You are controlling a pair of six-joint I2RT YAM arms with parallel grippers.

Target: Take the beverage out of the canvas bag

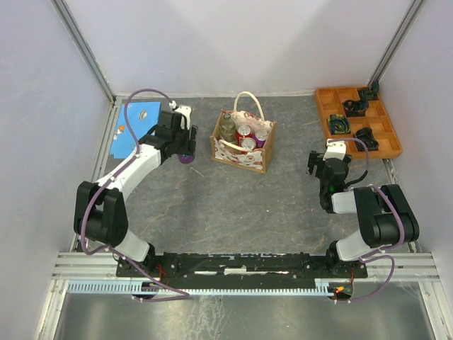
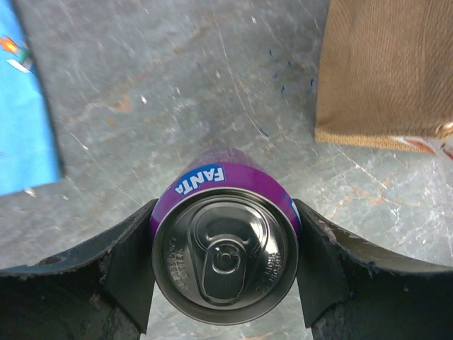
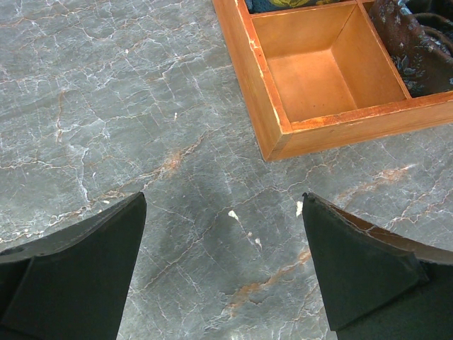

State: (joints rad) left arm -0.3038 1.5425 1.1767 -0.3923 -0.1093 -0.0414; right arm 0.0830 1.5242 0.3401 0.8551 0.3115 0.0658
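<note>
My left gripper (image 1: 185, 151) is shut on a purple Fanta can (image 1: 187, 158), just left of the canvas bag (image 1: 241, 159). In the left wrist view the can (image 2: 225, 262) is upright, seen from above, with a black finger pressed on each side of it (image 2: 225, 207). Its base is clear of the table. The tan side of the bag (image 2: 386, 71) is at the upper right there. The bag stands upright and holds a brown bottle (image 1: 226, 127) and red cans (image 1: 245, 131). My right gripper (image 1: 319, 167) is open over bare table (image 3: 223, 200), far right of the bag.
A blue sheet (image 1: 134, 127) lies at the back left, beside my left arm (image 2: 25, 106). An orange compartment tray (image 1: 325, 108) with dark objects stands at the back right; its near corner (image 3: 272, 134) lies just ahead of my right gripper. Walls enclose the table.
</note>
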